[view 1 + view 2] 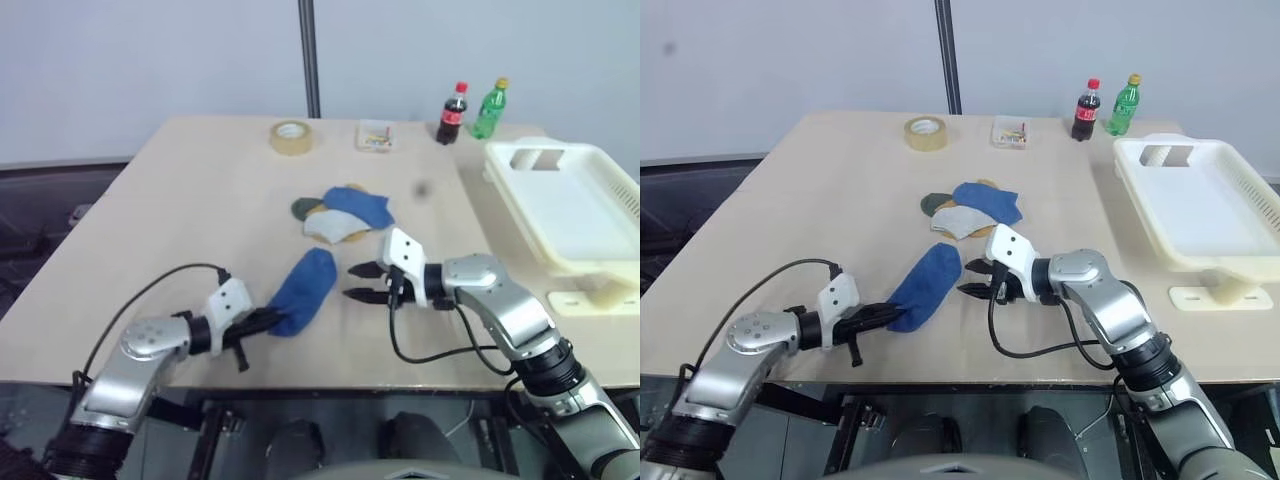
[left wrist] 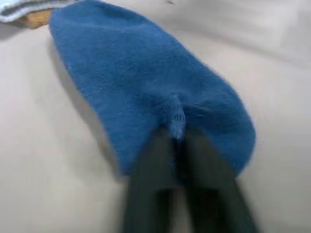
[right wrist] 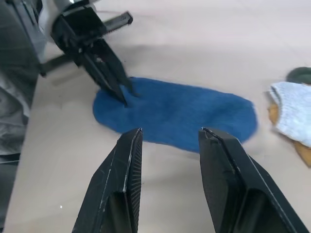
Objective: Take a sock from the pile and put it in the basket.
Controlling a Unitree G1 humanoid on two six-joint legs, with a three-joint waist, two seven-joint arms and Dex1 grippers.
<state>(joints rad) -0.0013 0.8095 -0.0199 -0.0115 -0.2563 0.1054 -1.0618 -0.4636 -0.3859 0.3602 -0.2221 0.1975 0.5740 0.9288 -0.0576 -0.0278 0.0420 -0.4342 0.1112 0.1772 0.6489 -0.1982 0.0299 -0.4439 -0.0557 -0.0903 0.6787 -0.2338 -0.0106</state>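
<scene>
A single blue sock (image 1: 305,290) lies flat on the table (image 1: 190,200), apart from the pile (image 1: 343,213), toward the near edge and roughly midway along it. The left gripper (image 1: 270,322) has its two black fingers pressed together on the near end of this sock, pinching up a small fold of the fabric; in the left wrist view the fingertips (image 2: 160,145) are blurred and the pinched fold partly hides where they meet. The rest of the sock rests on the table.

The right gripper (image 1: 358,282) hovers just beside the far end of the same sock, on the side toward the basket, pointing across the table toward the left gripper. Its fingers (image 3: 124,170) stand partly apart with nothing between them and do not touch the sock.

The pile sits near the middle of the table, a loose overlap of blue, light grey, mustard and dark green socks; the lower ones are mostly covered, so their count is hard to tell.

The basket (image 1: 590,180) stands at the right edge of the table, its outer side cut off by the frame.

Along the far edge stand a roll of tape (image 1: 291,137), a small clear box (image 1: 377,136) whose contents are too small to make out, a cola bottle (image 1: 453,114) and a green bottle (image 1: 489,110).
</scene>
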